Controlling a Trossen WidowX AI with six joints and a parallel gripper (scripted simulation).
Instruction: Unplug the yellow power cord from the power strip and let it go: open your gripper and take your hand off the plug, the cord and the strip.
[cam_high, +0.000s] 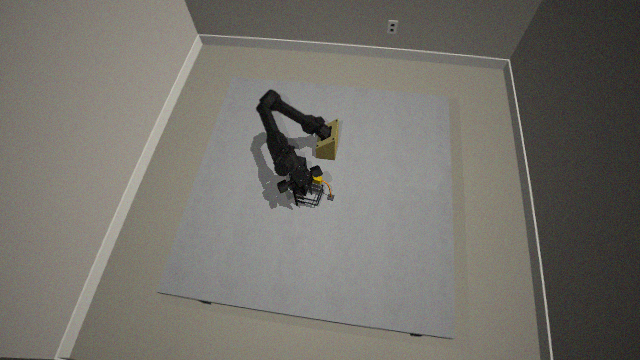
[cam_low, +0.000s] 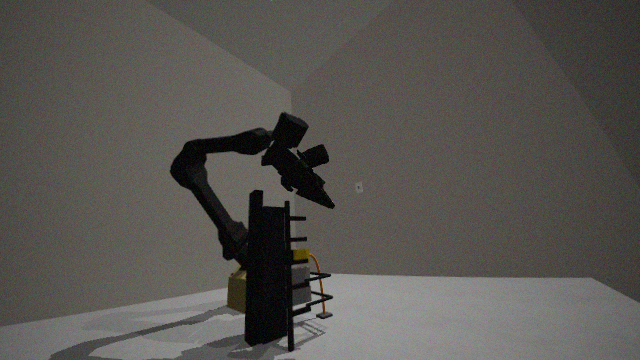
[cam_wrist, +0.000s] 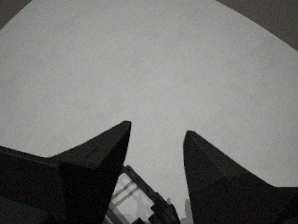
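Note:
My gripper has its fingers partly apart, with nothing between them. It hangs tilted downward above the black wire rack. A tall black upright block, apparently the power strip, stands behind the rack; my arm hides most of it in the top view. The yellow plug sits at the block's side, below my fingers and not touching them. Its orange-yellow cord curves down to a small grey piece on the table. Where the plug meets the block is hidden.
Grey blocks sit below the plug, behind the rack's rods. Thin rods stick out around the plug and near the cord. The arm's gold base stands behind. A wall outlet is far off.

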